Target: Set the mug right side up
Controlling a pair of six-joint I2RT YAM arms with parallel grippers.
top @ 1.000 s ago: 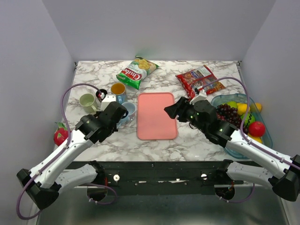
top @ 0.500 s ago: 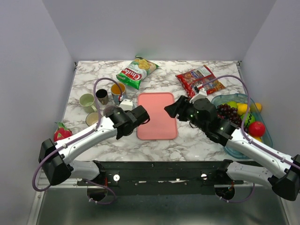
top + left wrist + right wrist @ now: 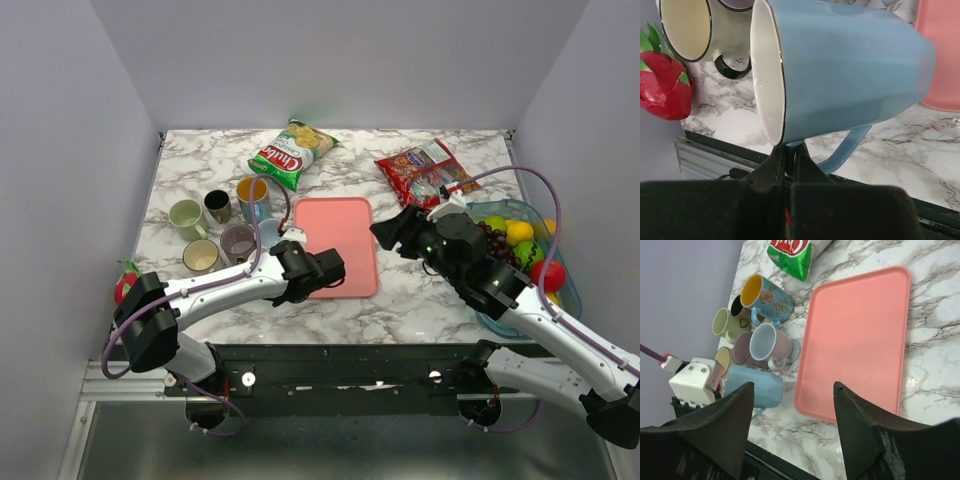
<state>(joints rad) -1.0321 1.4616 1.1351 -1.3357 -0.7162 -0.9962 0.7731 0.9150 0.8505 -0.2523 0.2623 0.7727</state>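
Observation:
A light blue mug (image 3: 850, 75) lies tilted on its side in the air, mouth to the left and handle down, above the marble near the tray's front left corner. My left gripper (image 3: 789, 152) is shut on its handle. It also shows in the right wrist view (image 3: 754, 386). In the top view my left gripper (image 3: 318, 268) hides most of it. My right gripper (image 3: 792, 387) is open and empty, hovering above the right side of the pink tray (image 3: 340, 240).
Several upright mugs cluster at the left: green (image 3: 186, 214), dark (image 3: 217, 205), butterfly (image 3: 252, 193), cream (image 3: 200, 256), purple (image 3: 238, 240). A red dragon fruit (image 3: 125, 285) sits at the front left edge. A fruit bowl (image 3: 500, 212) stands right. Snack bags (image 3: 292, 150) lie at the back.
My left arm has swung right from the mug cluster, carrying the blue mug toward the tray's front left corner. My right arm has drawn back slightly to the right.

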